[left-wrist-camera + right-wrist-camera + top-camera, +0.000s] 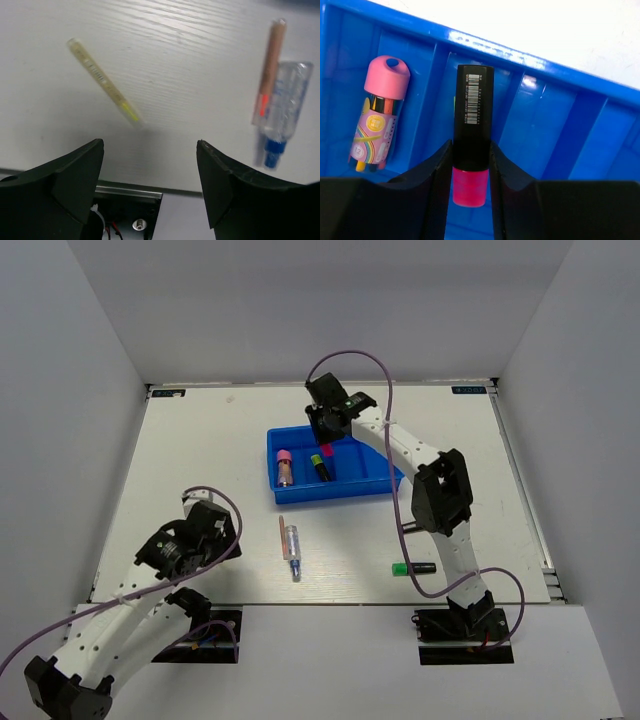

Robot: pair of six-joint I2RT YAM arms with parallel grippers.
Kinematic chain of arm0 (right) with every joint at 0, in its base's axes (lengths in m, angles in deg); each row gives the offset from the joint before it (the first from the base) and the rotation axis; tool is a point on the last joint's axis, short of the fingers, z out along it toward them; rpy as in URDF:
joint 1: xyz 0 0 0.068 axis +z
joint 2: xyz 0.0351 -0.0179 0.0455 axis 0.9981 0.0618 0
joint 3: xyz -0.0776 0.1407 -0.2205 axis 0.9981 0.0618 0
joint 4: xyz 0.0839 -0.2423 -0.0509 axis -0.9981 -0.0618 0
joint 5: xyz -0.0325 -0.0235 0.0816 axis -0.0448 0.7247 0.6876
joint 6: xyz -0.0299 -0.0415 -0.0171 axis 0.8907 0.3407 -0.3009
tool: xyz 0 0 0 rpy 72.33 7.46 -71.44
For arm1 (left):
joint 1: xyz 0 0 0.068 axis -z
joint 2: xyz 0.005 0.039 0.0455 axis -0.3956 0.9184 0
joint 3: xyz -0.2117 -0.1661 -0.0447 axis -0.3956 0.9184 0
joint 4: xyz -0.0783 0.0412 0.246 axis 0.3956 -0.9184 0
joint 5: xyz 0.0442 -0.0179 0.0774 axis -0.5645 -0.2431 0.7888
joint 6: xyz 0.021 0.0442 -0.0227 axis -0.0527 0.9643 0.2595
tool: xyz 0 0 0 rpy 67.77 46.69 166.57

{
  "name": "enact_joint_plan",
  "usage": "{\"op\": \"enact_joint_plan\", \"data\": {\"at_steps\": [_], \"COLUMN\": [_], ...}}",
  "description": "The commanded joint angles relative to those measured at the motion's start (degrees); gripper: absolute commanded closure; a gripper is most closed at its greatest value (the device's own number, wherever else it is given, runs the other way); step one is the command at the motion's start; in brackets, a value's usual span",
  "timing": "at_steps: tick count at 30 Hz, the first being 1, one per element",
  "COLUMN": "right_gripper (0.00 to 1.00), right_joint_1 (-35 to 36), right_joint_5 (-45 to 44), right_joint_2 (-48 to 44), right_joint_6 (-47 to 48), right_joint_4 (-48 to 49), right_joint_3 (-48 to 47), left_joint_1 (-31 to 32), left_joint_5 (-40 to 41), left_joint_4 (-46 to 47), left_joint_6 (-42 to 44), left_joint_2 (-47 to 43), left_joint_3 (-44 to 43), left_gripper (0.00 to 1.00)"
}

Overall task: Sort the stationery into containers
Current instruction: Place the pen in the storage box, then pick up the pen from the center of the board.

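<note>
From above, our right hand [324, 426] is over the far side of the blue tray [380, 485], but the arm hides most of what it carries. The right wrist view shows it: the right hand [471, 150] is clamped on a pink-ended highlighter [474, 100], black body pointing to 12 o'clock and the pink end cut off at the fingers. We cannot tell whether it touches the tray floor [535, 125]. It lies along the second compartment from the left, and a sliver of yellow-green shows just behind it at 10 o'clock, too small to name there. The overhead picture shows this is a yellow-ended highlighter [320, 467] lying in that same compartment. At its 9 o'clock, in the leftmost compartment, lies a pink-capped tube [284, 467], which is clear in the wrist view [380, 115].

Our left hand [150, 145] has its fingers [75, 175] spread apart around nothing, above the bench [190, 50]. At its 11 o'clock lies a pale stick [105, 82], blurred. We cannot find it from above, where the left arm covers that spot. At 2 o'clock a pink stick [270, 70] lies touching a clear pen [287, 107] with a blue tip. Both also show overhead at 6 o'clock of the tray.

Only the overhead view shows a green-ended highlighter [413, 568], at 5 o'clock of the tray.
</note>
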Motion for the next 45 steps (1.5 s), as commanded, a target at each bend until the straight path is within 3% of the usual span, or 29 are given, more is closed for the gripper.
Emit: {"op": "enact_joint_plan", "data": {"at_steps": [1, 5, 11, 18, 20, 23, 24, 25, 26, 28, 29, 32, 33, 36, 37, 38, 39, 41, 43, 45], "right_gripper": [1.00, 1.00, 0.54, 0.29, 0.29, 0.42, 0.64, 0.74, 0.79, 0.83, 0.80, 0.79, 0.81, 0.93, 0.86, 0.81, 0.77, 0.66, 0.62, 0.59], "right_joint_1": [0.2, 0.0, 0.1, -0.1, 0.0, -0.5, -1.5, -2.2, -2.4, -3.7, -4.1, -5.9, -6.6, -8.9, -10.5, -11.0, -11.5, -12.7, -13.8, -14.7], "right_joint_5": [-0.5, 2.6, 6.5, 9.1, 13.1, 22.5, 28.2, 29.9, 32.7, 34.9, 36.5, 36.7, 35.4, 33.8, 33.7, 33.4, 31.8, 30.9, 30.8, 30.7], "right_joint_2": [-1.0, 0.8, 2.1, -2.1, -5.1, -13.4, -18.6, -25.2, -28.2, -41.2, -44.7, -49.0, -50.4, -56.1, -58.1, -58.7, -59.2, -59.8, -60.8, -60.6], "right_joint_6": [-4.5, -6.0, -4.6, -3.1, 0.0, 13.2, 17.3, 26.4, 29.4, 40.7, 43.5, 57.2, 62.2, 78.0, 83.6, 88.8, 90.1, 92.5, 93.0, 93.7], "right_joint_4": [1.2, 2.0, 2.0, 2.6, 3.0, 3.4, 3.8, 10.0, 13.0, 21.3, 20.2, 10.9, 9.8, 3.0, -0.3, -1.6, -1.8, -1.3, 0.0, 1.1], "right_joint_3": [1.3, 2.1, 2.3, 6.8, 8.8, 14.8, 20.3, 28.1, 32.3, 46.9, 48.6, 51.9, 55.8, 66.9, 68.2, 69.8, 74.0, 75.7, 77.6, 77.9], "left_joint_1": [-0.4, -0.5, -0.5, -0.5, -0.4, -0.6, -0.6, -0.8, -0.7, -0.9, -1.2, -1.9, -2.2, -2.2, -2.3, -2.3, -2.2, -2.3, -2.3, -2.2], "left_joint_5": [10.9, 10.7, 10.1, 11.5, 10.8, 10.1, 10.2, 10.2, 10.9, 11.0, 11.1, 9.6, 8.6, 5.4, 4.9, 4.5, 3.5, 2.7, 1.8, 1.0], "left_joint_4": [-6.0, -4.6, -2.2, -2.2, -0.1, 0.8, 0.6, 0.6, 0.5, 0.6, 1.0, 2.7, 3.1, 4.1, 4.5, 5.0, 6.1, 6.5, 6.8, 7.1], "left_joint_6": [-11.9, -15.3, -15.1, -21.9, -23.2, -23.1, -22.9, -21.6, -21.2, -19.2, -18.8, -15.9, -14.8, -12.3, -11.9, -11.5, -10.2, -9.3, -8.5, -8.4], "left_joint_2": [0.7, 1.5, 3.1, 4.6, 5.0, 6.3, 6.9, 7.0, 7.5, 7.4, 7.2, 6.9, 6.9, 7.0, 7.1, 7.3, 7.7, 8.5, 10.2, 10.9], "left_joint_3": [0.1, 0.8, 0.9, 3.3, 4.6, 3.9, 3.5, 2.3, 2.1, 1.6, 1.3, 2.0, 2.1, 2.3, 2.5, 2.5, 2.4, 2.0, 1.3, 1.2], "left_gripper": [0.17, 0.18, 0.14, 0.13, 0.15, 0.16, 0.16, 0.17, 0.20, 0.23, 0.29, 0.43, 0.57, 0.73, 0.73, 0.70, 0.48, 0.20, 0.08, 0.07]}}
